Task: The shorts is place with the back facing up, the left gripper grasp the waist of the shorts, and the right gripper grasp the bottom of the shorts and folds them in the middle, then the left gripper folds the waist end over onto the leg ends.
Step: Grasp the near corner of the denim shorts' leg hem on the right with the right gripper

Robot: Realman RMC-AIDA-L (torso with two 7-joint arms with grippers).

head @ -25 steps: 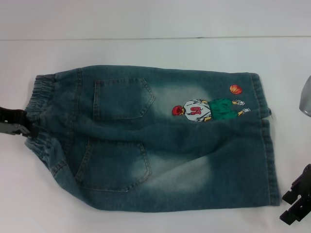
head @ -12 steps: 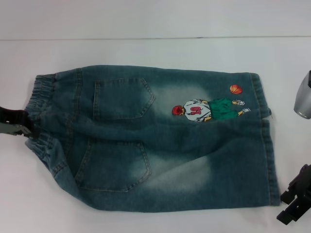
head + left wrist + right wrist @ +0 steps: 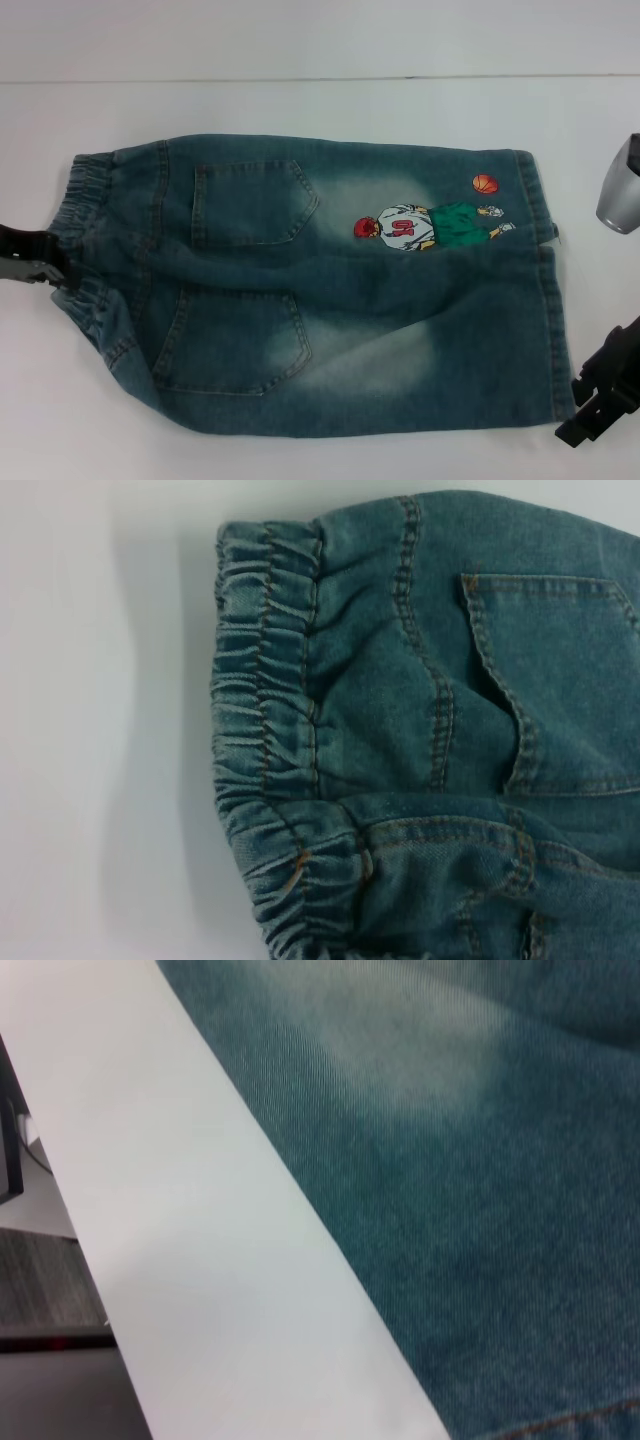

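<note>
The shorts (image 3: 330,300) lie flat on the white table, back pockets up. The ruffled waist of the shorts (image 3: 85,215) is at the left and the bottom of the shorts (image 3: 550,290) at the right, near the orange ball patch (image 3: 485,184). My left gripper (image 3: 52,265) reaches in from the left edge and is shut on the waist of the shorts (image 3: 265,710), which puckers there. My right gripper (image 3: 583,405) hovers open beside the near leg-end corner, just off the denim (image 3: 480,1160). Neither wrist view shows its own fingers.
The table (image 3: 320,110) spreads white beyond the shorts on all sides. In the right wrist view the table edge (image 3: 90,1260) runs diagonally, with floor beyond it. The right arm's silver wrist (image 3: 620,190) hangs above the right side.
My right gripper has moved left and a little up, closer to the near hem corner. The left gripper and the shorts have barely shifted.
</note>
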